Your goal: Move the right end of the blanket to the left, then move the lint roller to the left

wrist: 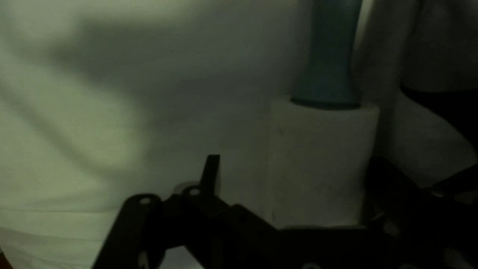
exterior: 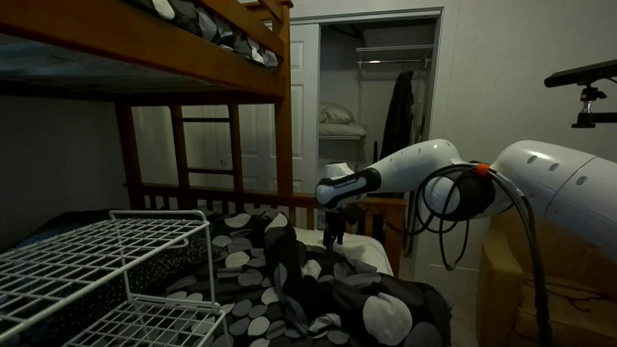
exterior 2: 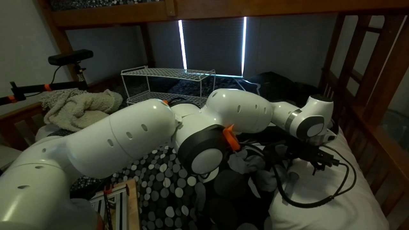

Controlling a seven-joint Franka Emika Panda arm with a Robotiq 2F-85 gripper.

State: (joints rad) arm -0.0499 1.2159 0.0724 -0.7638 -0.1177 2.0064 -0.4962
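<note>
In an exterior view, a wooden bunk bed looms at ten o'clock, and the white robot arm reaches in from three. The dark pebble-patterned blanket lies rumpled at six o'clock there. In an exterior view, the pale sheet lies at four o'clock, beside the blanket, and a wire rack stands at ten. In the wrist view, the gripper is at six o'clock, fingers spread apart, released; the lint roller lies between them on the sheet, toward three, its handle pointing to twelve.
</note>
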